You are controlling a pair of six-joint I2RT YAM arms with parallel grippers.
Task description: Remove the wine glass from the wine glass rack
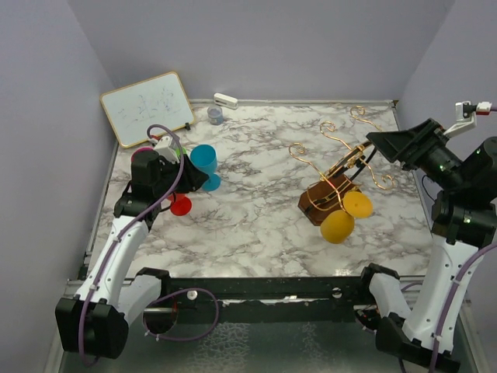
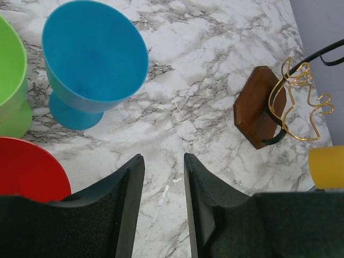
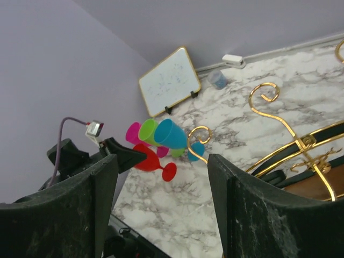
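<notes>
From above, the yellow wine glass (image 1: 338, 225) is the only one at the wine glass rack (image 1: 324, 200). It hangs well above the table, seemingly from a high hook. The right arm (image 1: 458, 194) reaches in from the right edge, its wrist up among the gold wires on the far side of the glass. Bring it lower to take the stem, then slide the glass out through the hook's open end; pulling straight up would likely drag the rack along. In the left wrist view, the left gripper (image 2: 164, 161) hovers over the marble table (image 2: 215, 54) near the blue glass (image 2: 94, 54), jaws partly apart and empty. You could use it to steady the base. In the right wrist view, the right gripper (image 3: 161, 161) is spread wide and holds nothing. It points across the spirals toward the cluster of coloured glasses (image 3: 156, 137), with the yellow one out of frame.
</notes>
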